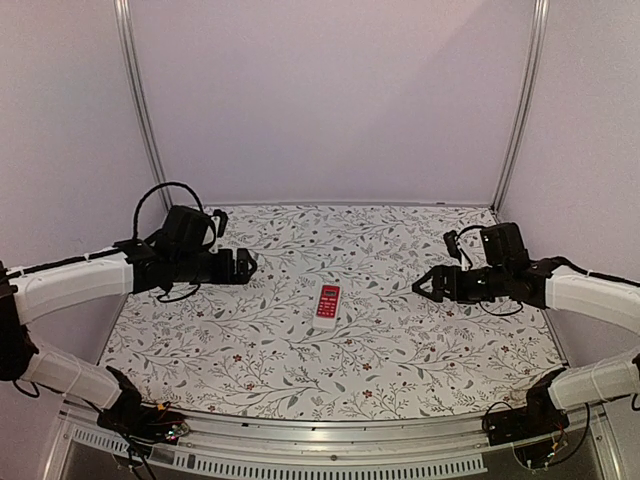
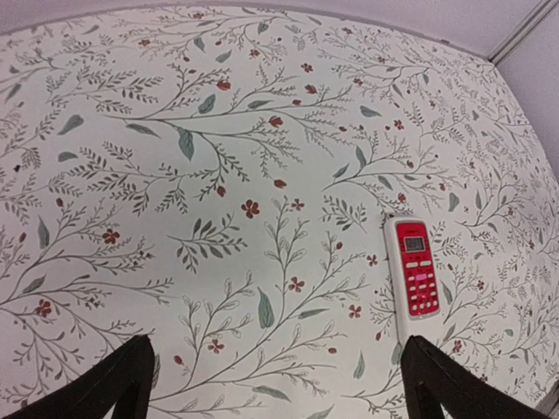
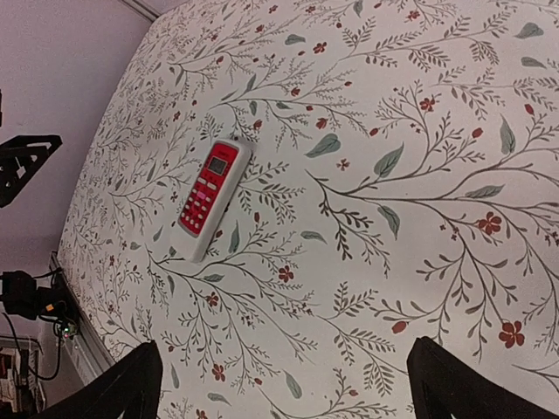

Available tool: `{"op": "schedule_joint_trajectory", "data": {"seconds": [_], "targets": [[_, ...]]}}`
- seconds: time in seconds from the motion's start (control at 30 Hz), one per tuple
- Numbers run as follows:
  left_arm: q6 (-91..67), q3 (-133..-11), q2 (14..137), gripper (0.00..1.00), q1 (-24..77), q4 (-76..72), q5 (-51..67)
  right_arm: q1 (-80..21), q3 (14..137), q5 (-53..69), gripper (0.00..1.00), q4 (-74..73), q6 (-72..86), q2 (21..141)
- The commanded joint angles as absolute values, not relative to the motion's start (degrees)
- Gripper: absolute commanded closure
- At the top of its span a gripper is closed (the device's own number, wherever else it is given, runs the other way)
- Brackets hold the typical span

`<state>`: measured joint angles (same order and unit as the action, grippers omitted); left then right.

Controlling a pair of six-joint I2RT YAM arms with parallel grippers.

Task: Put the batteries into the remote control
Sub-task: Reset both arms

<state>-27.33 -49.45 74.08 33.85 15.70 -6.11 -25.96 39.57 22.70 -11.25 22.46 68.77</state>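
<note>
The remote control [image 1: 327, 302] lies face up in the middle of the floral cloth, red face and pale buttons showing. It also appears in the left wrist view [image 2: 414, 278] and the right wrist view [image 3: 210, 196]. My left gripper [image 1: 250, 265] hovers to the left of it, open, nothing between its fingers [image 2: 279, 384]. My right gripper [image 1: 420, 285] hovers to the right of it, also open and empty [image 3: 284, 384]. Neither touches the remote control. The batteries are out of view.
The floral cloth [image 1: 400, 340] covers the whole table. Pale walls with metal posts [image 1: 140, 110] close in the back and sides. A metal rail [image 1: 330, 440] runs along the near edge, with the arm bases and cables at its corners.
</note>
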Motion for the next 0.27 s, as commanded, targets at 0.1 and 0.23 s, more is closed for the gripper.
{"op": "schedule_joint_trajectory", "data": {"seconds": [0.1, 0.23], "targets": [[-31.71, -39.6, 71.55, 0.0, 33.53, 12.86, -10.21, -25.88, 29.15, 17.97, 0.01, -3.93, 24.83, 66.01], [-32.14, -37.41, 70.7, 0.0, 33.84, 11.25, -11.01, -25.91, 27.91, 18.09, 0.01, -2.61, 25.48, 66.56]]}}
